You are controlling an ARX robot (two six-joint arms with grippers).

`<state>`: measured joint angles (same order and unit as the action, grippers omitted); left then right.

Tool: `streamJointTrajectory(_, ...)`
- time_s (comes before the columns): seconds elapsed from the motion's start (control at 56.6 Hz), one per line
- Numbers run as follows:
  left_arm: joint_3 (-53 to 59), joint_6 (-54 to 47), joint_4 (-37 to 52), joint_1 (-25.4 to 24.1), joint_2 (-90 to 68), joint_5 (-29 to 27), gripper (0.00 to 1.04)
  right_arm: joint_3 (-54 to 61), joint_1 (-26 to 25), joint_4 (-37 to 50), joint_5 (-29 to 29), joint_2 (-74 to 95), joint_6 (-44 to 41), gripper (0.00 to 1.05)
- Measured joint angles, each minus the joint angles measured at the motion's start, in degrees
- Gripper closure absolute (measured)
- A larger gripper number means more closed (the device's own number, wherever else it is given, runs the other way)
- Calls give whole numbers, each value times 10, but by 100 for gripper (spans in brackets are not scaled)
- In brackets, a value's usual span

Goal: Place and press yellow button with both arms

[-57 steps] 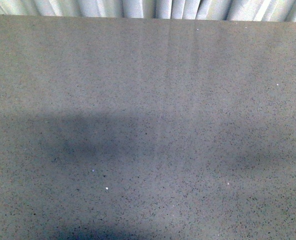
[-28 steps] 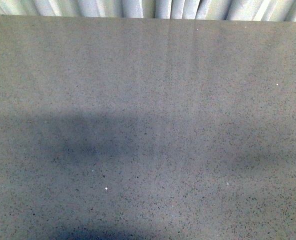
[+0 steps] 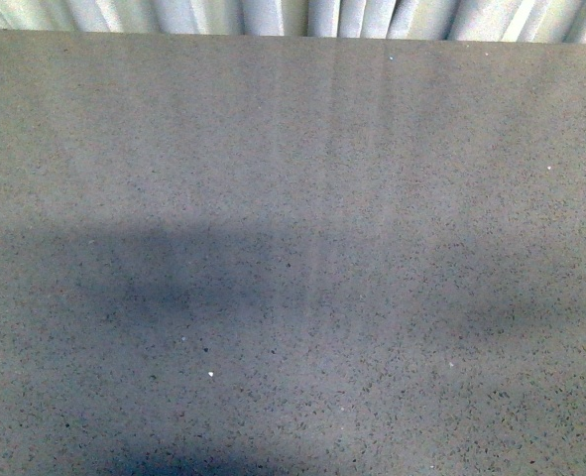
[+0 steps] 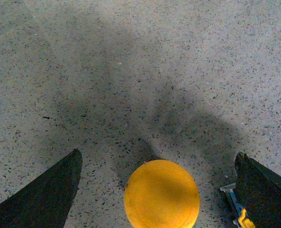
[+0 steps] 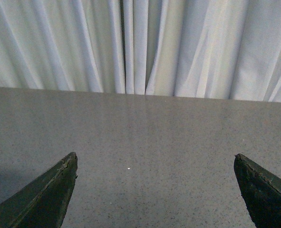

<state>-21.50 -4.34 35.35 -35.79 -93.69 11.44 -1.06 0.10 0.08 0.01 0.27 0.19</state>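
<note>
Between the spread fingers of the left gripper [image 4: 158,153], touching neither, the yellow button [image 4: 161,194] sits dome-up on the table [image 4: 130,71]. The right gripper [image 5: 155,156], also spread and empty, sees no button; the left seems nearer.

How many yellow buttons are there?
1. The round orange-yellow button sits between the spread fingers of the left claw, on the speckled grey table. The front view shows none; others may be hidden out of frame.
</note>
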Motion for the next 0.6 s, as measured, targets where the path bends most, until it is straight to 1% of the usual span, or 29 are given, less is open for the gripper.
streamJointTrajectory(0.513,1,-15,20,23,-22,-21,9,0,0,0,0,0,0,9)
streamJointTrajectory(0.566,2,-16,22,24,-24,-21,14,0,0,0,0,0,0,9)
streamJointTrajectory(0.601,2,-17,23,24,-24,-21,15,0,0,0,0,0,0,9)
